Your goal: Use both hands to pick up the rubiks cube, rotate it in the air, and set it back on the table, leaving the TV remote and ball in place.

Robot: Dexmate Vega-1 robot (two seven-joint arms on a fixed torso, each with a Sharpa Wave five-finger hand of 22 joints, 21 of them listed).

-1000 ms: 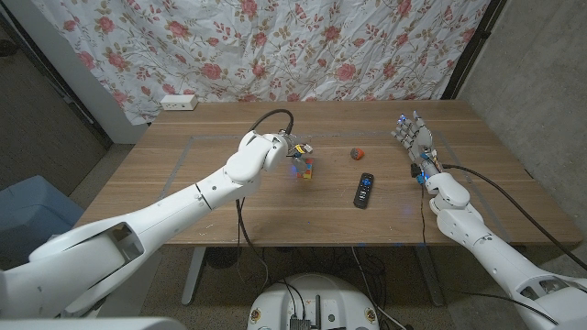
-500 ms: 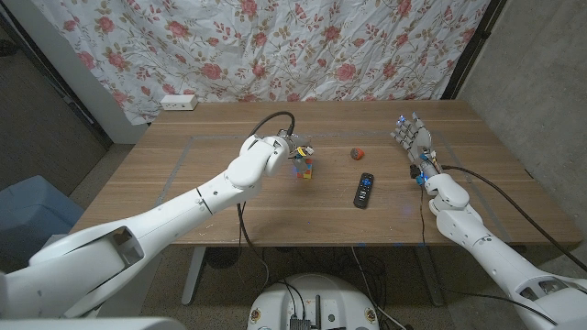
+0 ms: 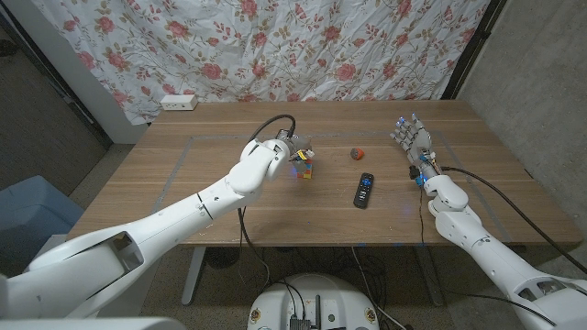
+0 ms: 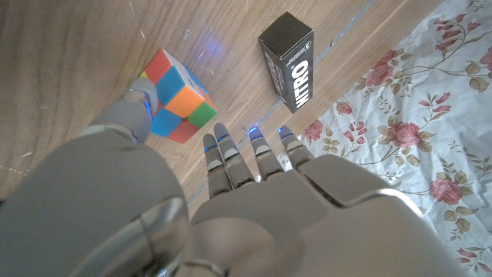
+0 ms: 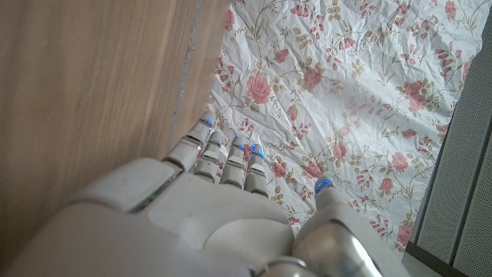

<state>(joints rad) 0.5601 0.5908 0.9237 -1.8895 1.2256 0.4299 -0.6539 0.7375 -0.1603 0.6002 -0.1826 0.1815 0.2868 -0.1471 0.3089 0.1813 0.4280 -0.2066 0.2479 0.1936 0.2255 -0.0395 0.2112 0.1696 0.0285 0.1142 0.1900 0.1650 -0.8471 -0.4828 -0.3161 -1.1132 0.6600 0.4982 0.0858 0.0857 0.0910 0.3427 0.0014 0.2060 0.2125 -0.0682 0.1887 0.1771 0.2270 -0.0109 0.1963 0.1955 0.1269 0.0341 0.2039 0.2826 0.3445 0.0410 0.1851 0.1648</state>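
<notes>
The rubiks cube [image 3: 305, 169] sits on the counter [image 3: 183, 183] near its middle, a little toward the far edge. In the left wrist view the cube [image 4: 175, 96] shows orange, red, blue and green squares, and the thumb of the left hand [image 4: 231, 208] lies against 1 of its sides while the other fingers [image 4: 254, 158] reach out straight past it, apart from the cube. The head view shows the left hand [image 3: 295, 151] right at the cube, on its far-left side; the cube is not pinched, only touched by the thumb.

The TV remote [image 3: 364, 190] lies flat on the counter, to the right of the cube and apart from it, its long side running toward the near edge. In the left wrist view there is a dark box with white lettering, just beyond the cube. The ball [image 3: 358, 153], small and red, rests on the counter beyond the remote, toward the far edge.

The right hand [image 3: 412, 137] is near the counter's right edge, well apart from the cube, its fingers spread and holding nothing. In the right wrist view the right hand [image 5: 223, 208] has its fingers [image 5: 231, 161] straight out.

A flowered cloth [image 3: 275, 46] hangs behind the counter, and a white power strip [image 3: 178, 102] sits at the far left corner.
</notes>
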